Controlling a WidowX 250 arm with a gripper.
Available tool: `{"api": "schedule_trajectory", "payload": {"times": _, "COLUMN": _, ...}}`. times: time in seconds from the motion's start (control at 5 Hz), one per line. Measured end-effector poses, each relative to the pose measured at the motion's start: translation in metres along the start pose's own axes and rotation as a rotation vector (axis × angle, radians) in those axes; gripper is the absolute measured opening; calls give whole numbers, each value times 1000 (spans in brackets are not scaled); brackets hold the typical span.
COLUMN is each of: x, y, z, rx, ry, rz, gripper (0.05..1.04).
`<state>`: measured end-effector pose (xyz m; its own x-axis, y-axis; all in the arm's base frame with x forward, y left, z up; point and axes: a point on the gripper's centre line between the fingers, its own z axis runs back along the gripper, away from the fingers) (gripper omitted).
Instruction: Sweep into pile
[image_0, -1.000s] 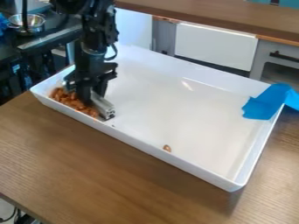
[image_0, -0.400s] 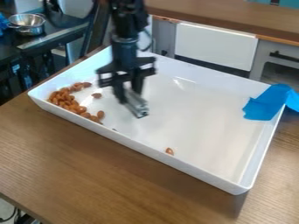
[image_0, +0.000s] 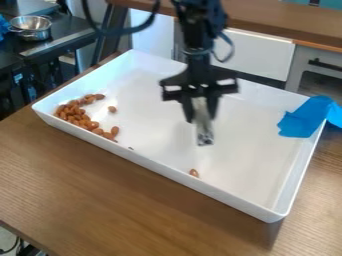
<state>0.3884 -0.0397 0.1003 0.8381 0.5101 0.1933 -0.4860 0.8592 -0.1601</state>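
The jaws clamp a metal bar (image_0: 204, 134), apparently raised; sweeping too high could miss the lone almond (image_0: 194, 173).

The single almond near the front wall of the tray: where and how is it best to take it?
Probably across its narrow middle, from above: the almond is longer than wide, and the tray's near wall would hinder a low approach.

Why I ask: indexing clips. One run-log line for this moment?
gripper: holding bar over tray | almonds: most piled toward one corner | lone almond: by long wall
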Motion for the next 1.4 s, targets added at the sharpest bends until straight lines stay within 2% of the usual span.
{"api": "schedule_trajectory", "payload": {"times": 0.2, "x": -12, "y": -10, "z": -12, "rx": -14, "ry": -29, "rz": -102, "gripper": 378}}
{"api": "schedule_trajectory", "payload": {"times": 0.4, "x": -23, "y": -12, "z": -22, "rx": -7, "ry": -42, "rz": -157, "gripper": 378}}
{"api": "schedule_trajectory", "payload": {"times": 1.0, "x": -41, "y": -17, "z": -33, "rx": -11, "ry": -68, "rz": -211, "gripper": 378}}
{"api": "schedule_trajectory", "payload": {"times": 1.2, "x": -31, "y": -5, "z": -33, "rx": 0, "ry": -73, "rz": -241, "gripper": 378}}
{"api": "schedule_trajectory", "payload": {"times": 1.4, "x": -10, "y": 19, "z": -28, "rx": 25, "ry": -67, "rz": -258, "gripper": 378}}
